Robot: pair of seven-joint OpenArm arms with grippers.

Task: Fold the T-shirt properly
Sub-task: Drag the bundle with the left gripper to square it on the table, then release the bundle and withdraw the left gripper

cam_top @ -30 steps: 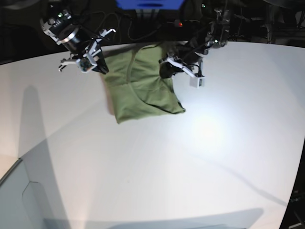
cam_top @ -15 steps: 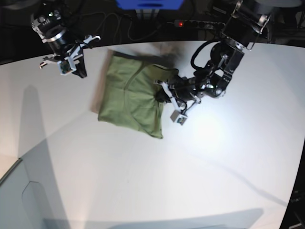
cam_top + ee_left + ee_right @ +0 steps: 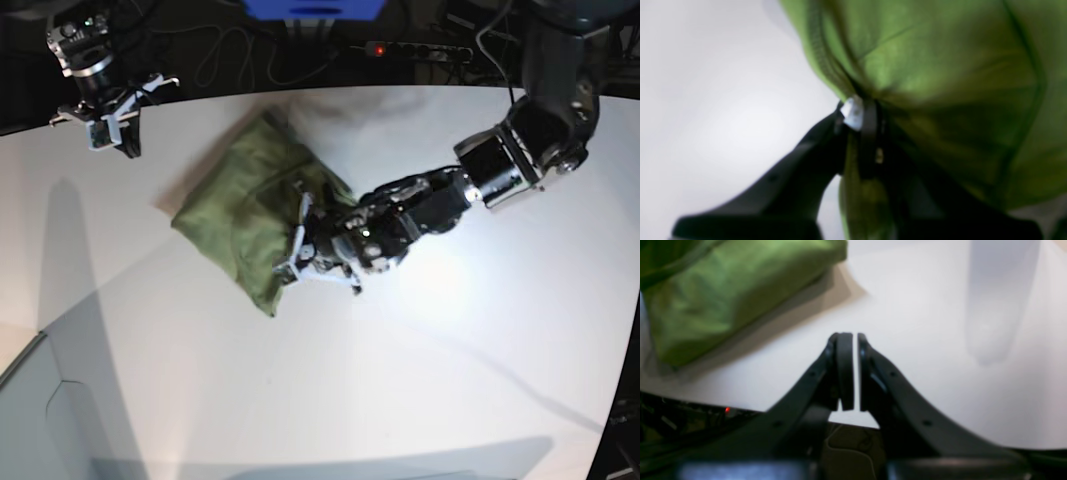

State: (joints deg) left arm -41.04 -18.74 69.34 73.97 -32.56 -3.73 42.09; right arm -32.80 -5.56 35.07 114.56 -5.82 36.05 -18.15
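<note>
The olive-green T-shirt (image 3: 245, 215) lies bunched and partly folded on the white table (image 3: 450, 380), left of centre. My left gripper (image 3: 299, 256) is at the shirt's near right edge, shut on a pinch of the fabric. In the left wrist view the jaws (image 3: 862, 111) clamp the green cloth (image 3: 940, 66), with a small white patch at the pinch. My right gripper (image 3: 108, 122) is at the far left back edge, apart from the shirt. In the right wrist view it (image 3: 855, 340) is shut and empty, with the shirt (image 3: 723, 290) to its upper left.
A power strip with a red light (image 3: 378, 48) and cables lie behind the table's back edge. A blue object (image 3: 315, 8) stands at the back centre. A grey panel (image 3: 45, 420) sits at the front left corner.
My left arm has pulled the shirt forward and to the left, turning it. My right gripper has drawn back to the far left.
</note>
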